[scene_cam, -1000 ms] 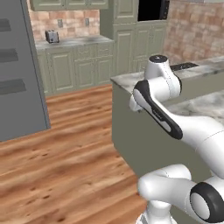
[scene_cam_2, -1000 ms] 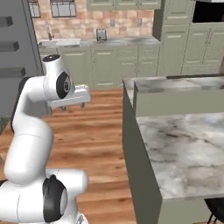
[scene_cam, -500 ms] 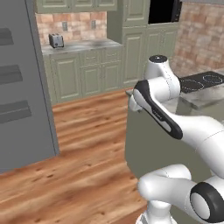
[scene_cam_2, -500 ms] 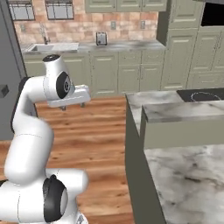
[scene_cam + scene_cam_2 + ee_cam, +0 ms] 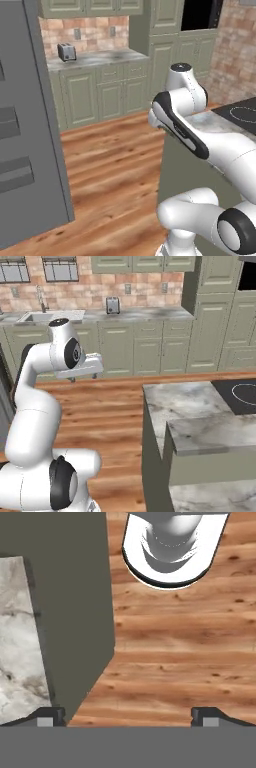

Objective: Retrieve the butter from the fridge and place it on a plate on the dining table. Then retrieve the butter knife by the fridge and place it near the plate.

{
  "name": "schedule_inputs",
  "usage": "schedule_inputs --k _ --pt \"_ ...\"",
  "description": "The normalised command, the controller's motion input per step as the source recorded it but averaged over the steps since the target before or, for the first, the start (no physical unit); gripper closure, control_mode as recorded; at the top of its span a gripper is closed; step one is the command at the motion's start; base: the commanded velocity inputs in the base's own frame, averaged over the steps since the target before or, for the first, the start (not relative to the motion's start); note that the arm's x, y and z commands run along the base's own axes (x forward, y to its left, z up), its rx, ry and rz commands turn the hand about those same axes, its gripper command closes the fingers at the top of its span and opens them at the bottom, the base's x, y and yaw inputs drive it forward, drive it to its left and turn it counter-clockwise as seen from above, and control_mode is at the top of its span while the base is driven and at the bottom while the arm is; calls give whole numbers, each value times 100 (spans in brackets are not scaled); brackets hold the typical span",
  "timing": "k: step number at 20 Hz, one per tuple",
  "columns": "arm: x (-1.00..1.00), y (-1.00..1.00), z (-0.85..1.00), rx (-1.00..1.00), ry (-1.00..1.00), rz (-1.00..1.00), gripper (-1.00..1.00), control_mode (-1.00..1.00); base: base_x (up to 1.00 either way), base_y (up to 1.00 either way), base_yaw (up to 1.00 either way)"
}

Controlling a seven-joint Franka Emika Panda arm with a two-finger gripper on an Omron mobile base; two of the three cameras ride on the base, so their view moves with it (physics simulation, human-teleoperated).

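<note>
Claw [image 5: 128, 717] wide and empty over wood floor [image 5: 175, 647], dining table [image 5: 20, 642] beside, fridge [image 5: 25, 125] left

Soft, even light fills all three rendered views, with no single source visible and no hard glare. In the left base view the fridge [image 5: 27, 125] is a flat matte grey slab with barely any shading, and no shadow lies on the wood floor [image 5: 115, 170] along its foot. The arm's white shells carry smooth grey gradients instead of bright highlights. In the right base view the dining table [image 5: 200, 426] has a pale, evenly lit marble top above much darker side walls. The hand view shows the floor planks crisp, with a thin soft shadow bordering the dark bench side. Textures are slightly coarse; edges show no bending.
</note>
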Motion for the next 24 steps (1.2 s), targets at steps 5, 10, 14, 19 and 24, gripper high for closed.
schedule_inputs --k 5,10,14,19,24 --pt "0 0 0 0 0 0 -100 100 100 -24 4" --pt "0 0 0 0 0 0 -100 100 100 -7 8" --pt "0 0 0 0 0 0 -100 100 100 0 10" --pt "0 0 0 0 0 0 -100 100 100 0 12" --pt "0 0 0 0 0 0 -100 100 75 22 27"
